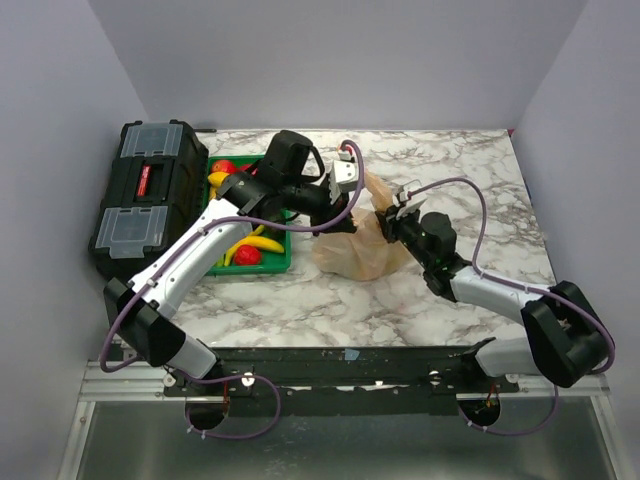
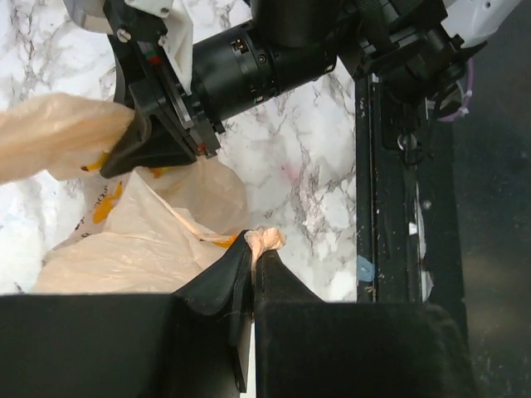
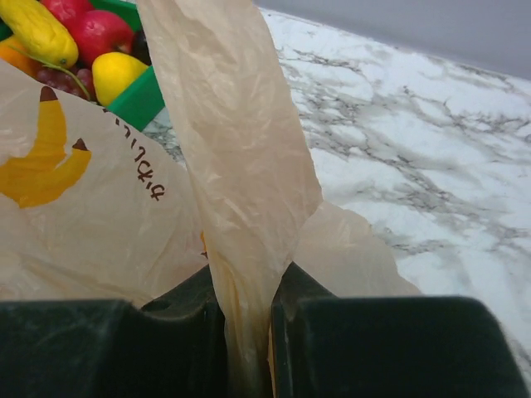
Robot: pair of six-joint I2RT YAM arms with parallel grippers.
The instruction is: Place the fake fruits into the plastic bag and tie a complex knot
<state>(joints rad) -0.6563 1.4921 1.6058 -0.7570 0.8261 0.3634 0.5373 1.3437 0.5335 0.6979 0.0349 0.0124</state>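
Plastic bag (image 1: 355,255): pale peach, translucent, crinkled, printed with yellow banana motifs; slumps on the marble table (image 1: 480,190) between the 2 grippers. Left gripper (image 2: 255,249): clamped fully on 1 twisted end of the bag. Right gripper (image 3: 249,282): all but closed, pinching 1 upright strip of it. Fake fruits (image 3: 104,33): red, yellow, purple, piled in the green tray (image 3: 137,99) beside the bag, partly cut off at the frame edge. Bag interior hidden by folds.
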